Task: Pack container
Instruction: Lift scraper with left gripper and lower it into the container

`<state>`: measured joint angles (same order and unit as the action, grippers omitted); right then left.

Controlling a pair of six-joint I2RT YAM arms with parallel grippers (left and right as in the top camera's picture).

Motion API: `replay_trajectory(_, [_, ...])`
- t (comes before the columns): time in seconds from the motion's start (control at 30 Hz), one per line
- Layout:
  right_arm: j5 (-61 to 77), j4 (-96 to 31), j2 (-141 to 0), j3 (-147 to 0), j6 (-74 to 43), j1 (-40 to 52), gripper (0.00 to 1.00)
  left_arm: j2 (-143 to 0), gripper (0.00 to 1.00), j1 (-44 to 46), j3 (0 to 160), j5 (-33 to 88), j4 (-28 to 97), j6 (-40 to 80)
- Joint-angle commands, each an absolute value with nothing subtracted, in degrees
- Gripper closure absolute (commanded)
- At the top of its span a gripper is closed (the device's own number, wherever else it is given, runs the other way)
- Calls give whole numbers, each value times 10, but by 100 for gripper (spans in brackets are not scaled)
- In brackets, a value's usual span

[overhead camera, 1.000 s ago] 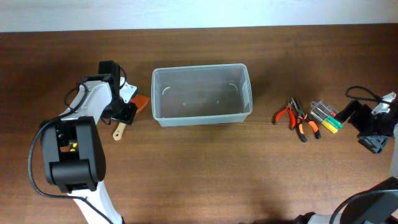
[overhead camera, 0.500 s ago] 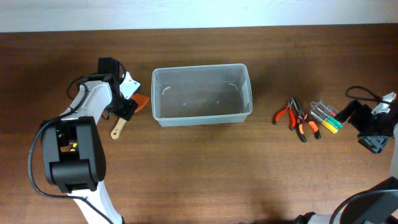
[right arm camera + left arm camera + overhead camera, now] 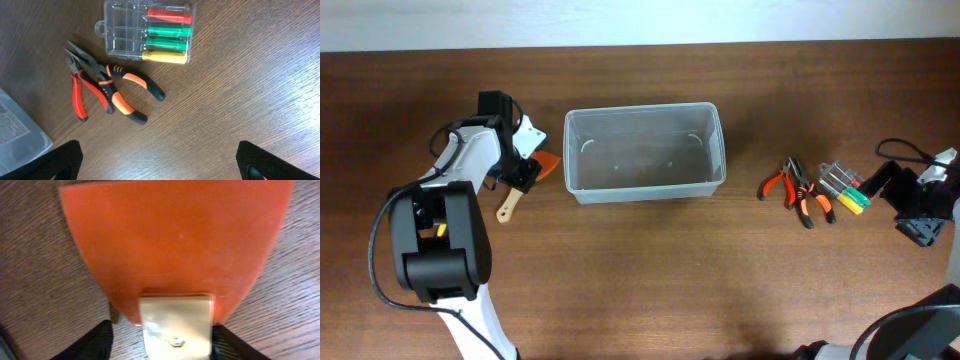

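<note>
1. Spatula (image 3: 508, 207) placement: at the left of the table (image 3: 640, 290). The orange blade lay just beside the left end wall of the container (image 3: 645, 190). The wooden handle angled away toward the robot's side.
2. The left gripper (image 3: 523, 165) stood over the joint between blade and handle. In the left wrist view, the dark fingers (image 3: 97, 342) flanked the handle, and a strip of table showed between one finger and the wood. The pads were not yet pressing on the handle.
3. The container sat near the middle of the table, immediately to the right of the left gripper. Its open top faced up and its long axis ran left to right. The interior appeared empty, so packing was judged not yet begun.
4. Governing relation: the spatula's long axis ran diagonally, blade end toward the container. The left arm was much the nearer of the two. A short carry to the right, over the rim, was judged sufficient for this item.
5. Two pairs of pliers (image 3: 798, 190) lay to the right of the container and apart from it. A clear screwdriver case (image 3: 842, 185) lay just beside them, further right.
6. The right gripper (image 3: 920, 222) hung at the far right with jaws wide apart, holding nothing. It was well apart from the container, with the pliers and the case lying between.
</note>
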<state>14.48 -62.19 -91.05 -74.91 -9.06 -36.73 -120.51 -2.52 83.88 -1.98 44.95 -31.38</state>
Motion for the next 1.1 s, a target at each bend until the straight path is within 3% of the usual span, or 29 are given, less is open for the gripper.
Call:
replay_trajectory(0.0, [146, -622, -912, -758, -95, -368, 1, -1249, 49, -21, 826, -23, 446, -308])
replay_trajectory(0.33, [146, -622, -912, -758, -95, -368, 1, -1249, 61, 2, 832, -8, 468, -287])
replay_trajectory(0.57, [146, -622, -912, -758, -95, -368, 1, -1249, 98, 1, 895, 22, 544, -287])
replay_trajectory(1.07, [146, -622, -912, -758, -95, -368, 1, -1222, 98, 38, 1385, 3, 777, -283])
